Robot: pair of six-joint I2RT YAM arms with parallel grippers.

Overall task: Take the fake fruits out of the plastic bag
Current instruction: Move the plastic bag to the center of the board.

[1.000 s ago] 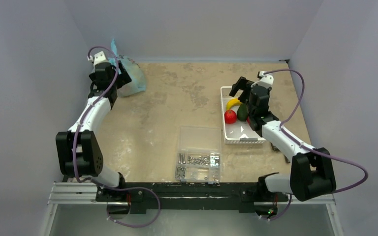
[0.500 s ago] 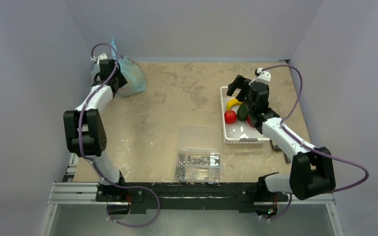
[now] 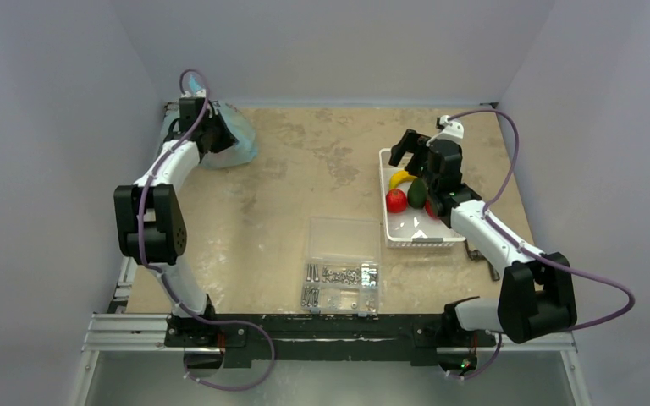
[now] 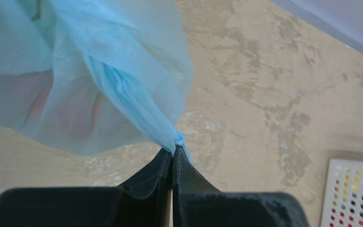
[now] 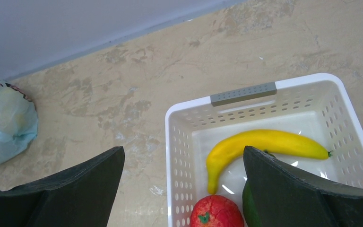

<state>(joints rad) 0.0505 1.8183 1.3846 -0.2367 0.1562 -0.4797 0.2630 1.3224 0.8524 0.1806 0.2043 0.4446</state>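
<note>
My left end effector [image 4: 172, 153] pinches a twisted fold of the plastic bag [image 4: 99, 71], with perhaps a pink fruit inside. My right end effector [image 5: 182, 158] gapes wide, the banana [image 5: 260, 144] just ahead.

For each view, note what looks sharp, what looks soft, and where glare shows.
Top external: even light, faint shadows, table sharp. Left wrist: plastic bag soft and close, left gripper a dark silhouette. Right wrist: banana crisp, glare on the basket floor, right gripper soft-edged.

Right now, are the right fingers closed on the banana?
No, the right wrist view shows the right fingers standing wide apart, while the banana lies in the basket below them.
</note>
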